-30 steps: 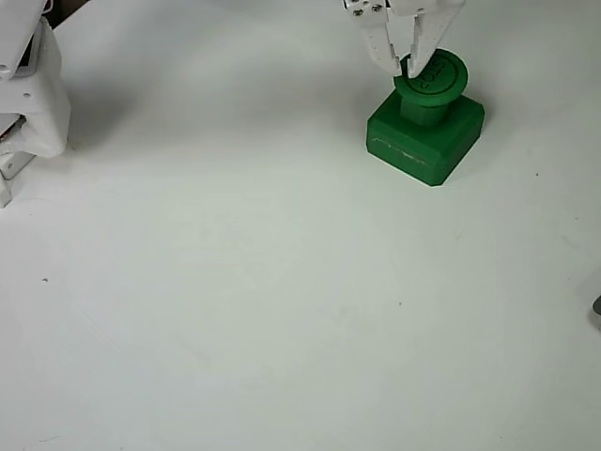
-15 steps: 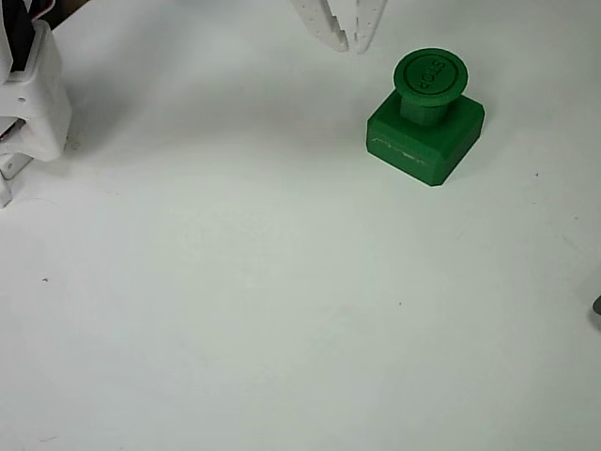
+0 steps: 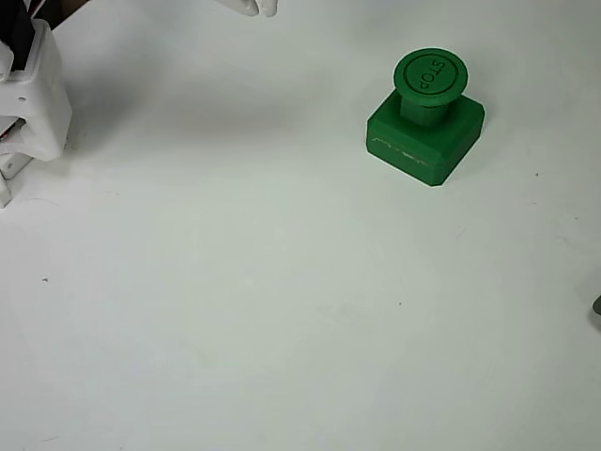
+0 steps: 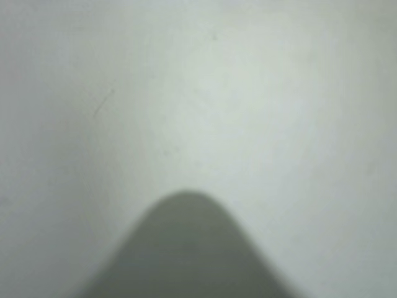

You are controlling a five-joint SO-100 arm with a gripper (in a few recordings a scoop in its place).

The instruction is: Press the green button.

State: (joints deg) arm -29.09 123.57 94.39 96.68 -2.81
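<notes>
One green button (image 3: 429,77) stands on the white table (image 3: 282,301), well to the right of your gripper (image 3: 252,7) and lower in the overhead view. Its round cap, embossed "STOP", sits on a short stem above a square green base block (image 3: 423,141). Nothing touches it. Your gripper shows as a sliver of white fingertips at the top edge of that view, well apart from the button; you cannot tell from this whether the jaws stand wide or narrow. Whether the press is done cannot be read from the cap itself. With the gripper this far off, judge the step either finished or not begun.

Below the gripper, the wrist view gives bare, pale table with faint scuffs and a soft dark shadow (image 4: 186,248). White arm hardware (image 3: 33,94) stands at the far left, and the room beyond the table is not visible.
</notes>
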